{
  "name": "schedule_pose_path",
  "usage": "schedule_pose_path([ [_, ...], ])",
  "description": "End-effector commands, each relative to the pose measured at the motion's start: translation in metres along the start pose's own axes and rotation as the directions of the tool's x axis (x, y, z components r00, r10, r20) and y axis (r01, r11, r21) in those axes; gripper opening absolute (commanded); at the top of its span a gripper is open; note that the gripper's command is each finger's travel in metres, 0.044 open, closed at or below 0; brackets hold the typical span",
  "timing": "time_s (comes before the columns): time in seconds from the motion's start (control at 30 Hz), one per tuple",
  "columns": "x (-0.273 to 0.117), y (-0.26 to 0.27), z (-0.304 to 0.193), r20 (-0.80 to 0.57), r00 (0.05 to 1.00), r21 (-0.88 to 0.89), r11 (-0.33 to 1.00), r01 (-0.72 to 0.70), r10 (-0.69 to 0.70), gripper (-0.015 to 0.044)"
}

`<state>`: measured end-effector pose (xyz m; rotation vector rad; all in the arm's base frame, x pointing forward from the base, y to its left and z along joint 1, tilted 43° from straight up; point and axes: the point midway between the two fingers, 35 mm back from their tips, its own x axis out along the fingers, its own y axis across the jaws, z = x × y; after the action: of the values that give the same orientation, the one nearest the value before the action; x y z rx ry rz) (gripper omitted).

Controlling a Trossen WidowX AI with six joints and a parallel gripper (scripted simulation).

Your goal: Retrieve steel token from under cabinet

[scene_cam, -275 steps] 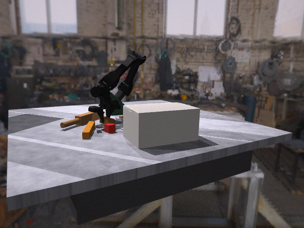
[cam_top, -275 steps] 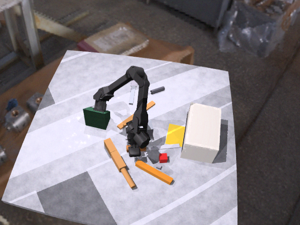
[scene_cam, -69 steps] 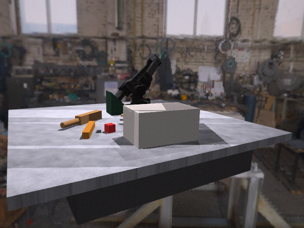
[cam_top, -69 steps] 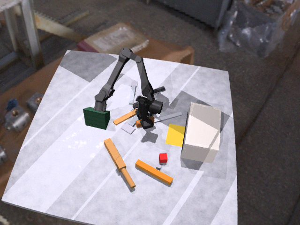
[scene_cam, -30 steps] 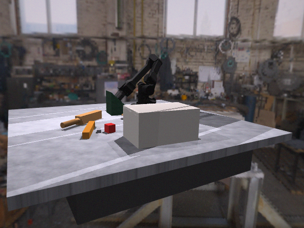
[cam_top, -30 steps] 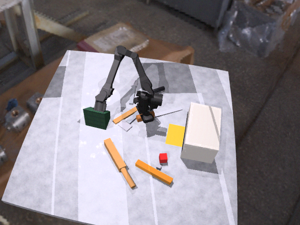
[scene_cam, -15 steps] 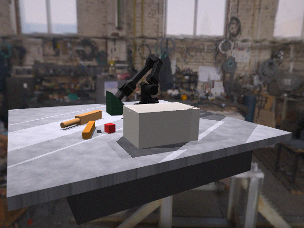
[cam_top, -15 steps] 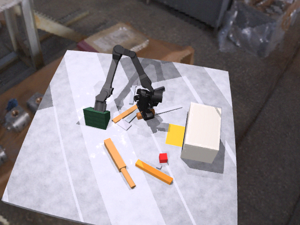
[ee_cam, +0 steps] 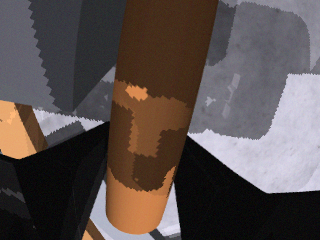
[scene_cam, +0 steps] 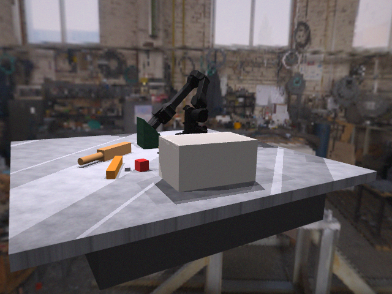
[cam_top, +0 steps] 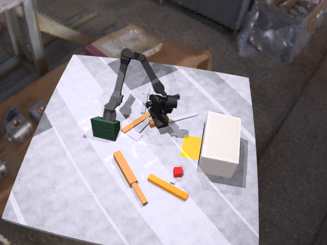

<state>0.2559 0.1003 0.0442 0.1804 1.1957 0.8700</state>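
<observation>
"While the arm is reaching over the upper middle of the top view, what are the jaws doing?"

"The gripper [cam_top: 161, 123] [scene_cam: 190, 128] [ee_cam: 144, 135] is standing about a third open, its fingers pressing on both sides of a round orange handle [cam_top: 151, 123] [ee_cam: 150, 115]. A thin grey rod [cam_top: 184, 118] is apparently extending from it toward the cabinet [cam_top: 222, 137] [scene_cam: 207, 164], at right of the top view."

"And the steel token?"

"It is not showing anywhere. By the task it is lying under the cabinet; the vent slots are facing away from clear sight. The yellow area [cam_top: 191, 147] is waiting in front, bordering the cabinet's left side."

"Risks?"

"If the handle is rolling in the grip, the rod's tip may be swinging off line and pushing the token deeper. Too low an approach may be scraping the table; too high, striking the cabinet wall. Overpulling may be carrying the token past the yellow."

"Surface and room?"

"Pale marbled table [cam_top: 66, 184] [scene_cam: 47, 196] [ee_cam: 295, 165], with hard-edged shadows crossing it and possibly confusing edges. A red cube [cam_top: 178, 171] [scene_cam: 141, 165] is sitting below the yellow in the top view. Beyond, a cluttered workshop is filling the exterior view, tall windows glowing along its top."
</observation>
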Motion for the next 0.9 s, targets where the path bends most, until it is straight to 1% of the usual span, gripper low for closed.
schedule_pose_path([
  [0.0,-0.001,0.010,0.005,0.008,1.000,-0.012,1.000,-0.013,0.013,0.0000],
  [0.87,-0.002,0.039,0.016,0.009,1.000,-0.012,1.000,-0.015,0.015,0.0000],
])
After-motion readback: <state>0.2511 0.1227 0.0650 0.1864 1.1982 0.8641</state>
